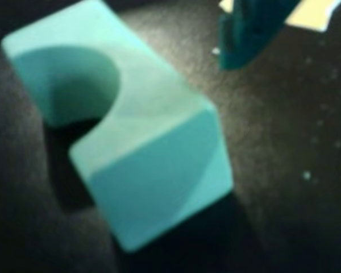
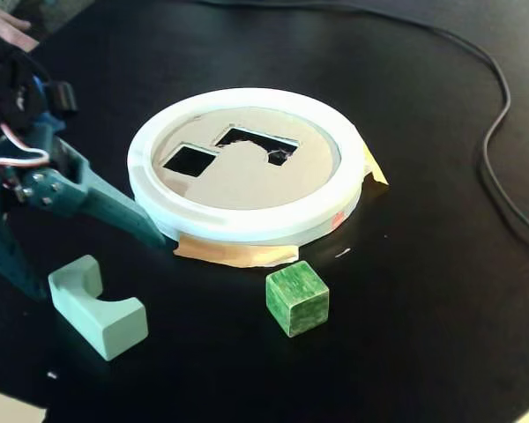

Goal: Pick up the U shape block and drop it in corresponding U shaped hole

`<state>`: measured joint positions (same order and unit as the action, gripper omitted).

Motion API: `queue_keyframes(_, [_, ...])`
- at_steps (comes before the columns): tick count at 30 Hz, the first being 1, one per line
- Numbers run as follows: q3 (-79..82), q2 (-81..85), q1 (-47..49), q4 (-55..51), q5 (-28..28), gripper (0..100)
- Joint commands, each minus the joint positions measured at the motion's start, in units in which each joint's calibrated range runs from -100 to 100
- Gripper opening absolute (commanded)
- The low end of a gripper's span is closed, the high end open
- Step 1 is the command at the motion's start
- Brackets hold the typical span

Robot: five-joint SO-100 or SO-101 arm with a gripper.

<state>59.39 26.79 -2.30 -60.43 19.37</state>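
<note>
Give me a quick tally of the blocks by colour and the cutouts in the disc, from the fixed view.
Pale mint-green blocks: 1, the U shape block
Dark green blocks: 1, the cube
Cutouts in the disc: 2, the U shaped hole and the square cutout
Total: 2 blocks, 2 cutouts, 4 in all

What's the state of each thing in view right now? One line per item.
U shape block: lying on the table, notch facing sideways, not gripped.
gripper: open, fingers straddling the block, not closed on it.
U shaped hole: empty.
square hole: empty.
disc: flat on the table inside its white ring, tape at the edges.
green cube: upright on the table in front of the ring, untouched.
</note>
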Motion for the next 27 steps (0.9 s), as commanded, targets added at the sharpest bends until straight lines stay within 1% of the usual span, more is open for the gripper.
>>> queue_keyframes(1, [-6.21, -6.6, -0.57, 0.07, 1.32, 100])
queue_keyframes(5, [-9.03, -11.79, -0.82, -0.03, 1.47, 100])
queue_keyframes(16, [-9.12, -12.24, -1.45, -0.03, 1.32, 100])
queue_keyframes(17, [-9.12, -12.24, -1.45, -0.03, 1.37, 97])
queue_keyframes(19, [-9.12, -12.15, -1.45, 0.07, 1.37, 83])
queue_keyframes(20, [-9.12, -11.97, -1.45, 0.07, 1.42, 73])
queue_keyframes(24, [-9.21, -11.52, -1.45, 0.27, 1.22, 54])
queue_keyframes(25, [-9.21, -11.34, -1.45, 0.37, 1.07, 47])
queue_keyframes(27, [-9.21, -11.25, -1.45, 0.47, 1.03, 40])
